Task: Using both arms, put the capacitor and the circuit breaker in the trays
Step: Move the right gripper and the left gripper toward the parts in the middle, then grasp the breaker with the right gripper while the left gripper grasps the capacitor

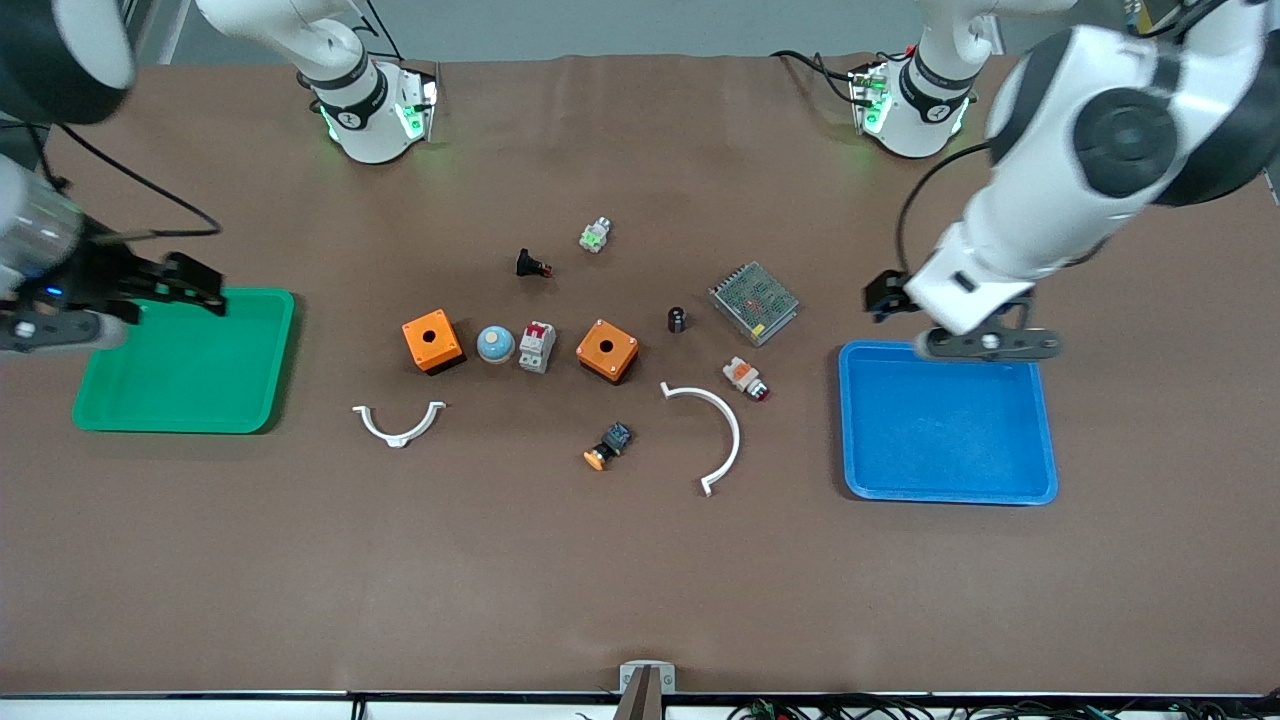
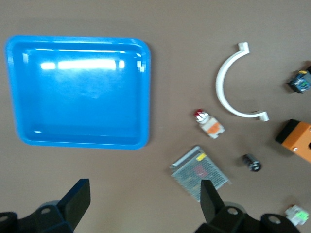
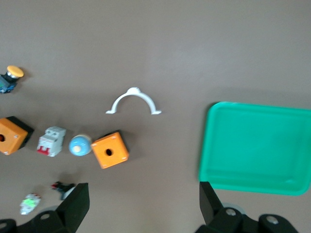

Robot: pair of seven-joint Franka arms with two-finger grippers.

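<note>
Green tray sits under my right pincer, spread wide. Mid-worktop, the breaker looks stiff and blocky: I'd grip its flat sides. Light, round, the capacitor may roll. My left pincer gapes over the blue tray.

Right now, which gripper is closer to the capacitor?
Left. The left gripper hangs over the blue tray's rim, a short way from the capacitor; the right gripper is over the green tray.
</note>
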